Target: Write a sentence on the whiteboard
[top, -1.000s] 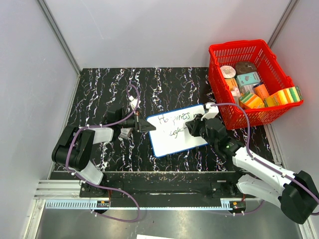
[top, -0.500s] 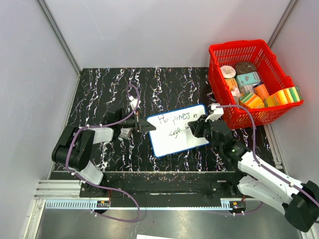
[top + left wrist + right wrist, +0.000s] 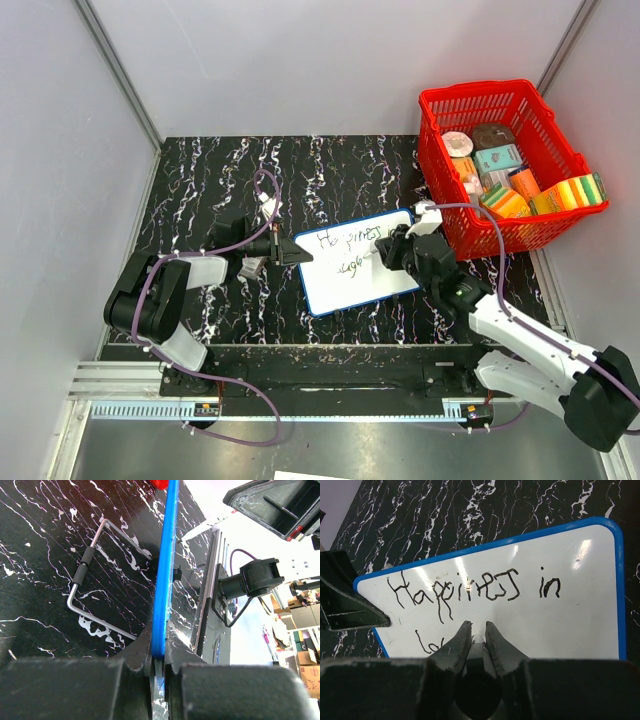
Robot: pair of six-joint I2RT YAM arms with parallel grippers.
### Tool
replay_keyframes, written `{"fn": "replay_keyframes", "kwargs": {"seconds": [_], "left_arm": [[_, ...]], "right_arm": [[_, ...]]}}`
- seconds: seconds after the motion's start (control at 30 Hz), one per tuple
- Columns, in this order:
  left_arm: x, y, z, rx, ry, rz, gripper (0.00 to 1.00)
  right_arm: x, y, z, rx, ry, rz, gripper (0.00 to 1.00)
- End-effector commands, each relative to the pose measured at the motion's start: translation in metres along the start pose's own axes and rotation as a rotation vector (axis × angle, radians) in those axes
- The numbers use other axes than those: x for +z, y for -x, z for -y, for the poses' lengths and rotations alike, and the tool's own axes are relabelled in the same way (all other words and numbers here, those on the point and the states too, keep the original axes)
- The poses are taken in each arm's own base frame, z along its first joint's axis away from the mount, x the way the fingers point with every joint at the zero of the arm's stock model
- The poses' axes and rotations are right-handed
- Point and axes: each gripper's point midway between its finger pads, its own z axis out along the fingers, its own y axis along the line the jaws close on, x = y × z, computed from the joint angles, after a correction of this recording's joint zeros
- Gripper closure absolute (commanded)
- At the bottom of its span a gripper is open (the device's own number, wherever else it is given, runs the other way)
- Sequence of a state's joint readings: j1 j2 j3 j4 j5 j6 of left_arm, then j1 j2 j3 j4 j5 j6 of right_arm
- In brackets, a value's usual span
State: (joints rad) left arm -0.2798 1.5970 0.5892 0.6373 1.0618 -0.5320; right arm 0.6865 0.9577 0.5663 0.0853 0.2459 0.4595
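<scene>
- The whiteboard (image 3: 360, 262) lies mid-table, closer to the near edge than the far one. Its far right corner is just beside the red basket (image 3: 500, 100) at the table's right edge. The sentence (image 3: 455, 590) reads "Happiness in" on the top line, with a second line begun beneath it.
- The left gripper (image 3: 159, 655) is clamped on the board's blue rim at its left edge. Only a thin strip sits between the jaws, so a sideways drag from the pen could likely pivot the board or pull it free. The strokes would then skew.
- The right gripper (image 3: 477, 630) is closed on a dark marker (image 3: 476, 665), whose tip is over the second line, under "Happiness". Whether the tip touches the board cannot be told.
- Pressing too hard could shove the board toward the basket, while pressing too lightly would leave broken letters.
- The right fingers (image 3: 457, 640) hide part of the second line in the wrist view, so new letters may land on existing ones.
- The marker could twist in the grip, which would tilt the tip off the surface.
- A low wrist sweeping right could smear fresh ink.
</scene>
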Motion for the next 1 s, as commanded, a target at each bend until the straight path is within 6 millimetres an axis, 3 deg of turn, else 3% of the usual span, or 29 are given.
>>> {"fn": "replay_keyframes", "kwargs": {"seconds": [0.0, 0.53, 0.97], "left_arm": [[0.001, 0.005, -0.023, 0.099, 0.108, 0.032, 1.0], [0.001, 0.005, -0.023, 0.099, 0.108, 0.032, 1.0], [0.001, 0.005, -0.023, 0.099, 0.109, 0.032, 1.0]], "right_arm": [[0.003, 0.031, -0.012, 0.014, 0.021, 0.09, 1.0], [0.008, 0.01, 0.006, -0.008, -0.045, 0.046, 1.0], [0.001, 0.013, 0.023, -0.038, -0.123, 0.059, 1.0]]}}
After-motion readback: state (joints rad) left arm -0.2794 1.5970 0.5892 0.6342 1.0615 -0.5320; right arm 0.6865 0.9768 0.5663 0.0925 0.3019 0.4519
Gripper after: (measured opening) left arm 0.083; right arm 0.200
